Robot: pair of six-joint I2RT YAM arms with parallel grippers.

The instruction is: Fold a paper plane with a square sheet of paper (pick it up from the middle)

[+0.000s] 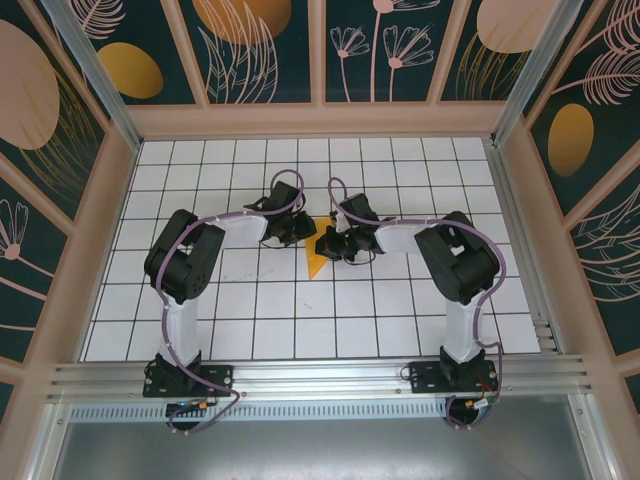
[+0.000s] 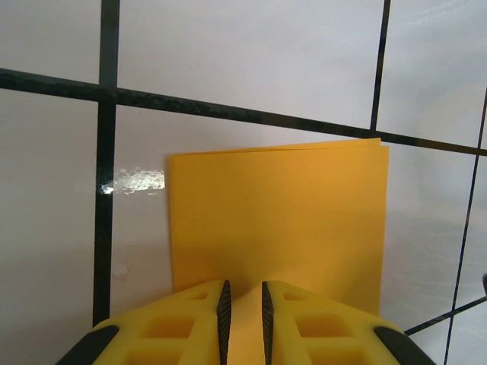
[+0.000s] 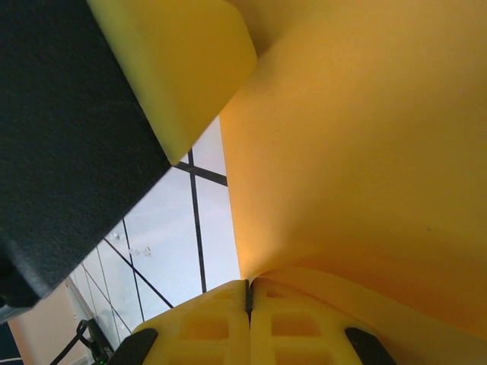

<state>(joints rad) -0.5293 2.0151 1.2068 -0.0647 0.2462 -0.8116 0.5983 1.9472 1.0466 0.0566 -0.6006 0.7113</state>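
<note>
Between the two grippers, the square sheet of paper (image 1: 316, 262) sits folded over the white gridded desk (image 1: 400, 310). The left gripper (image 2: 243, 287) has its jaws a narrow slit apart at the sheet's near edge, and I cannot tell whether they nip it. The right gripper (image 3: 249, 283) is pressed together, pinching the sheet, which rises just beyond its fingertips.
</note>
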